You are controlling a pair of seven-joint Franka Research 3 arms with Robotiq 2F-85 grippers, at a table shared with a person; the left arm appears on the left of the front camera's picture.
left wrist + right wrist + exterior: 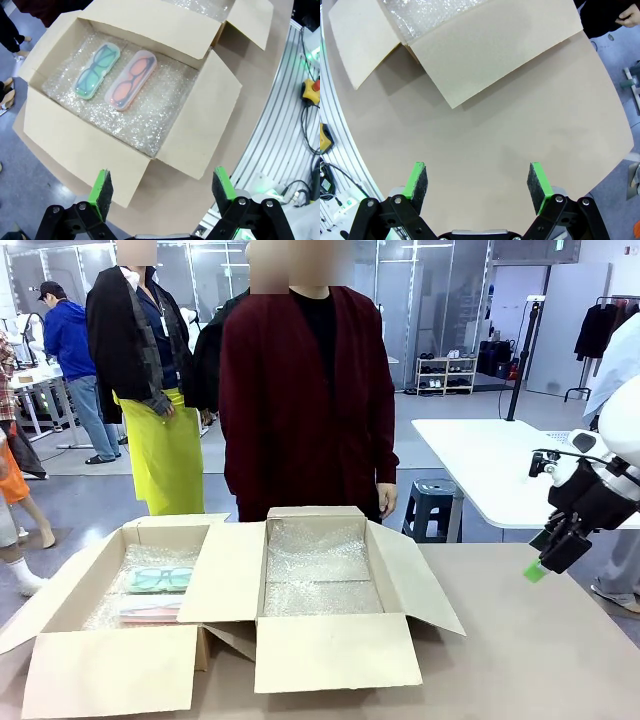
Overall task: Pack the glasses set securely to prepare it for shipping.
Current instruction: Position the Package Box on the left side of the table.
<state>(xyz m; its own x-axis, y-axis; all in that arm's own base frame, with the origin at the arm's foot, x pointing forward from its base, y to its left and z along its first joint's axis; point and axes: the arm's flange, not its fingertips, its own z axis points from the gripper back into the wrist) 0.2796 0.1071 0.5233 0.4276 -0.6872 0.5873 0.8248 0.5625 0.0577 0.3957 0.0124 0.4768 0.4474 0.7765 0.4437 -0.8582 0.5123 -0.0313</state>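
- Front view: I see my right gripper (pixel 552 552) hanging above the table's (pixel 520 660) right side, well apart from both cardboard boxes; from this angle I cannot tell how its jaws stand. The left box (pixel 110 640) holds the mint green case (pixel 160 579) and the pale pink case (pixel 150 613) on bubble wrap. The right box (pixel 330 635), nearer that gripper, is lined with bubble wrap and otherwise bare. A person (pixel 305 390) stands at the far edge with arms down.
- Left wrist view: my left gripper (pixel 162 192) is spread wide and holds nothing. Ahead of its fingers and below them, the green case (pixel 97 71) and the pink case (pixel 132 79) lie side by side, just apart, on the bubble wrap (pixel 150 117) in the open box (pixel 80 145). The box's near wall stands between the pads and the cases.
- Right wrist view: my right gripper (pixel 479 185) is also spread wide and empty, over bare table (pixel 520 130). A flap of the bare box (pixel 490 45) lies ahead of the fingers.
- My judgement: the step is reaching for a case with the left arm. I would clear the near wall first, drop straight down, and line the pads across one case's short width, keeping off its neighbour. The smooth shell could slip, so I would close slowly.
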